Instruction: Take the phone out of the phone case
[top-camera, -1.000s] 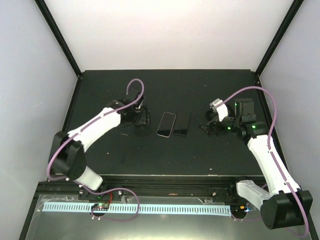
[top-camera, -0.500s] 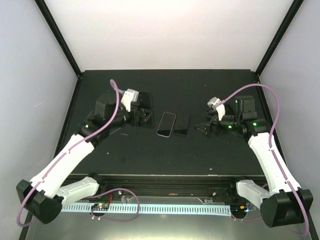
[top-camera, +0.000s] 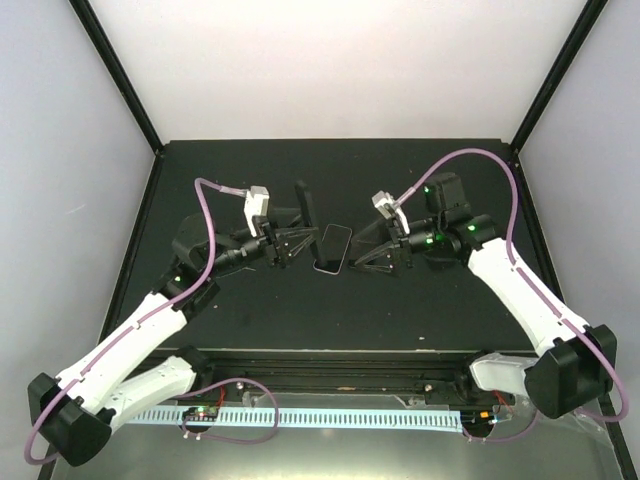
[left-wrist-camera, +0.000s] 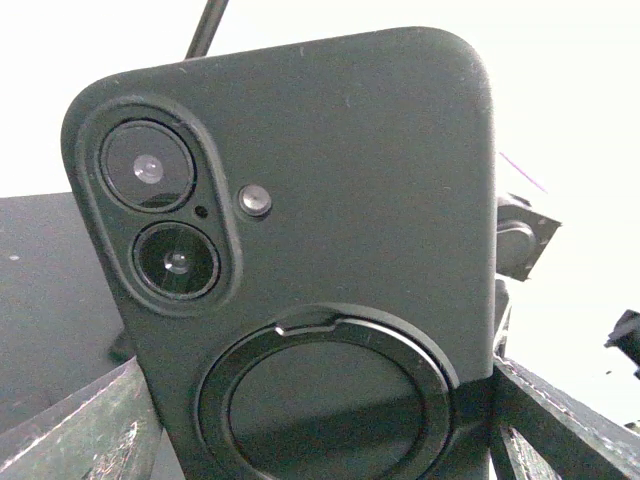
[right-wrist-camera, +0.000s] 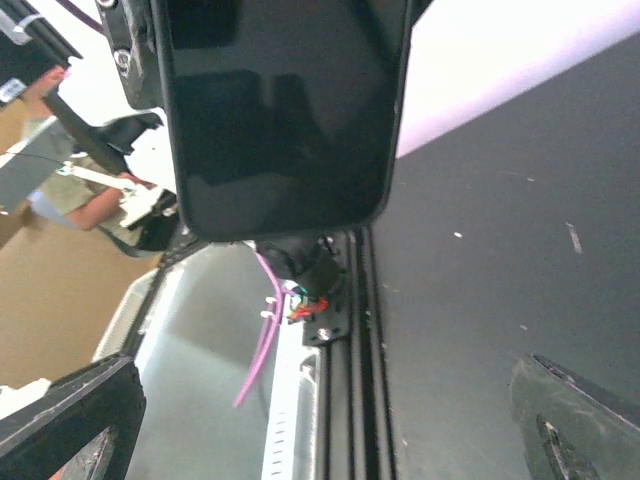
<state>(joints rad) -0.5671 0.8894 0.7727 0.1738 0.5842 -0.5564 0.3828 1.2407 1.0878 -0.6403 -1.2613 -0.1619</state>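
Dark handset gone from its spot beside pale-rimmed slab (top-camera: 332, 248); both arms swung in to centre. L gripper (top-camera: 300, 243) clamps phone case (left-wrist-camera: 330, 230) by lower edges, upright, back + lenses toward its cam. Inside sits phone (right-wrist-camera: 280, 100), screen facing R gripper (top-camera: 358, 255), fingers gaping wide, nothing btwn. Slab flat on table (top-camera: 420, 310).

Glossy black, round-cornered phone (right-wrist-camera: 280, 110) up top, screen forward, slightly tilted. Below it, right gripper (right-wrist-camera: 325, 385) with dark fingers (right-wrist-camera: 70, 415) spread wide at both bottom corners, touching nothing. Matte black tabletop (right-wrist-camera: 520, 200) at right; thin purple cable (right-wrist-camera: 255, 350) under the phone.
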